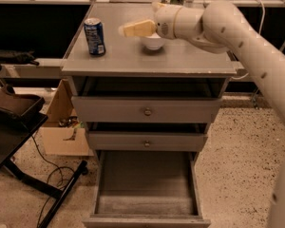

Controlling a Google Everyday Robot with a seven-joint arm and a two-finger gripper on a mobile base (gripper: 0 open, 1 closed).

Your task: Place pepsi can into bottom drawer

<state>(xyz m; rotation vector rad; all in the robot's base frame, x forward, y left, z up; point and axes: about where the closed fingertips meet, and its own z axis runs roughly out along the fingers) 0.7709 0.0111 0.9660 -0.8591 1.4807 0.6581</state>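
Camera view, from the left: a black stand [12, 110] and an open cardboard box [61, 134] sit on the speckled floor, far below and to the left of the gripper [128, 30], with dark cables trailing beside them. The pepsi can [94, 36] stands upright on the grey cabinet top [133, 61], just left of the gripper's tip and slightly lower – apart from it, nothing between the two. The gripper hangs above the cabinet top, pointing left toward the can; it is fully open. Directly behind and beneath it sits a white bowl [153, 43], partly covered by the wrist. To the gripper's right the white arm [242, 37] runs off toward the lower right. Well below the gripper, under two knobbed drawers [145, 111], the bottom drawer [145, 208] is pulled open – its worn floor bare.
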